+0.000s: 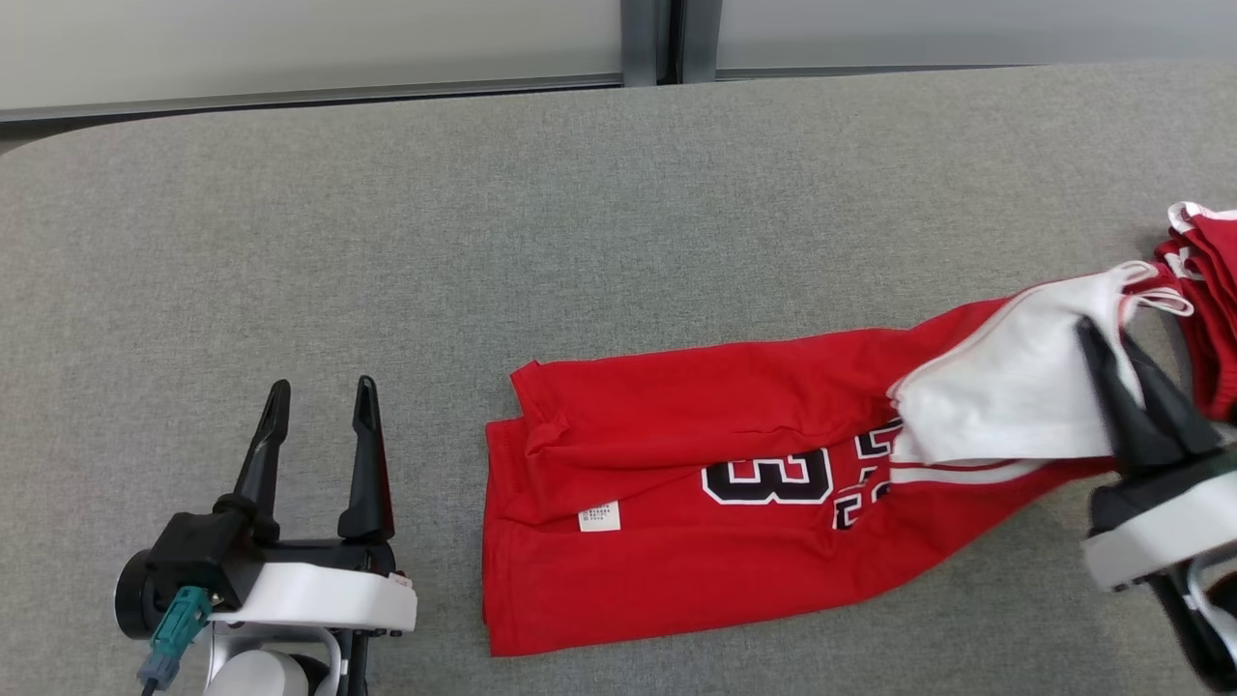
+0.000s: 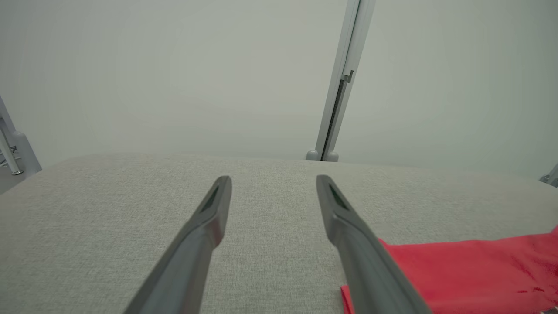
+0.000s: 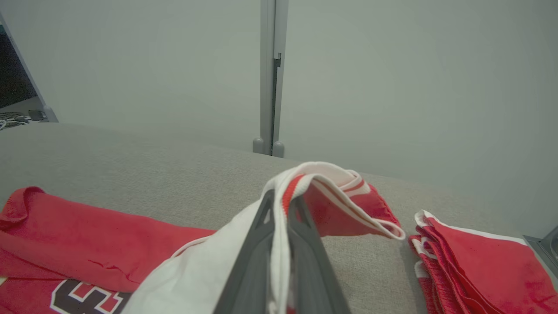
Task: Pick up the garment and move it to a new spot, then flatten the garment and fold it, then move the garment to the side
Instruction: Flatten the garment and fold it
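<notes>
The red garment (image 1: 696, 522) lies on the gray tabletop (image 1: 387, 242), stretched out lengthwise away from a pile (image 1: 1208, 290) of folded red clothes. The end farthest from the pile rests flat, with a few creases and a small white label showing. The end nearest the pile is raised off the tabletop, its white inner side turned outward. A black-and-white number is printed about midway along, partly covered on the pile side by that white fold.

The right pincer (image 1: 1102, 333) is just beside the pile, clamped tight on the raised end. In the right wrist view its fingers (image 3: 257, 261) press together with the white-and-red trimmed edge caught between them, and the loose trim droops toward the pile (image 3: 475, 266), close to it.

The left pincer (image 1: 323, 385) is well apart from the pile, beyond the garment's far end. Its fingers are spread wide and hold nothing. In the left wrist view they point out over the bare tabletop (image 2: 109, 209), with a corner of the garment (image 2: 457, 270) showing just past the finger on the pile side.
</notes>
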